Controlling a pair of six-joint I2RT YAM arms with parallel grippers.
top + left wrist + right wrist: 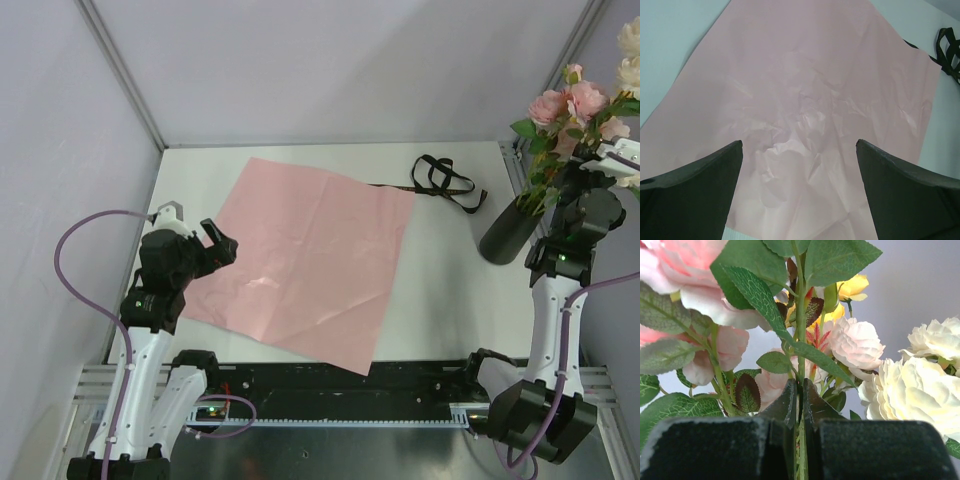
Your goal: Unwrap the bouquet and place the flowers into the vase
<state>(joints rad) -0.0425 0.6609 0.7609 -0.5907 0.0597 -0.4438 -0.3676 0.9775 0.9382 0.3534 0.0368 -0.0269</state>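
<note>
Near left: left jaws wide open, empty, over edge of pink paper sheet [310,250] flat on counter [440,285]. Right: right jaws closed tight on stem of flowers [575,105], stems in vase [508,238]. Beyond sheet: black ribbon [445,182].

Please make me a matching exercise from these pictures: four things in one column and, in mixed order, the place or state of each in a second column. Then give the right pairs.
Things
1. pink paper sheet
2. black ribbon
3. left gripper
4. right gripper

Place or state
A. shut on the flowers
B. spread out flat, in the middle
C. open, at the sheet's left edge
D. lying loose, beyond the sheet's far right corner

Pairs: 1-B, 2-D, 3-C, 4-A
</note>
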